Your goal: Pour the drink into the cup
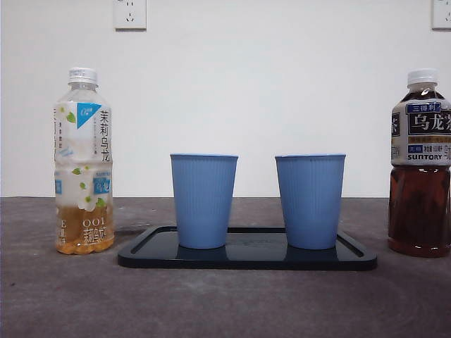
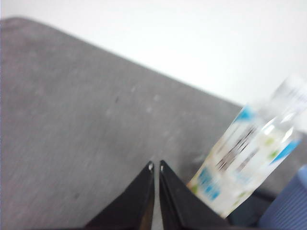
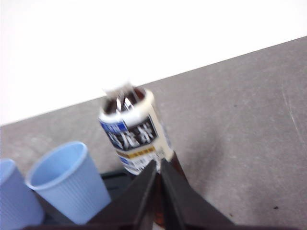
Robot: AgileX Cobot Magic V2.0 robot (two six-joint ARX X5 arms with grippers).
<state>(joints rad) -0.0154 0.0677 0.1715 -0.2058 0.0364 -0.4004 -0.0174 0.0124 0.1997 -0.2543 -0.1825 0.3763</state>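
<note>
Two blue ribbed cups [image 1: 204, 200] [image 1: 310, 201] stand upright on a black tray [image 1: 246, 258] at the table's middle. A pale jasmine tea bottle [image 1: 83, 162] with a white cap stands left of the tray. A dark oolong tea bottle [image 1: 420, 165] with a white cap stands at the right edge. Neither arm shows in the front view. My left gripper [image 2: 156, 166] is shut, hovering above the table beside the pale bottle [image 2: 249, 153]. My right gripper [image 3: 158, 164] is shut, above and in front of the dark bottle [image 3: 132, 132], with a blue cup [image 3: 67, 179] beside it.
The table top [image 1: 225, 303] is grey and mottled, with a white wall behind. Wall sockets [image 1: 130, 14] sit high on the wall. Both wrist views are blurred.
</note>
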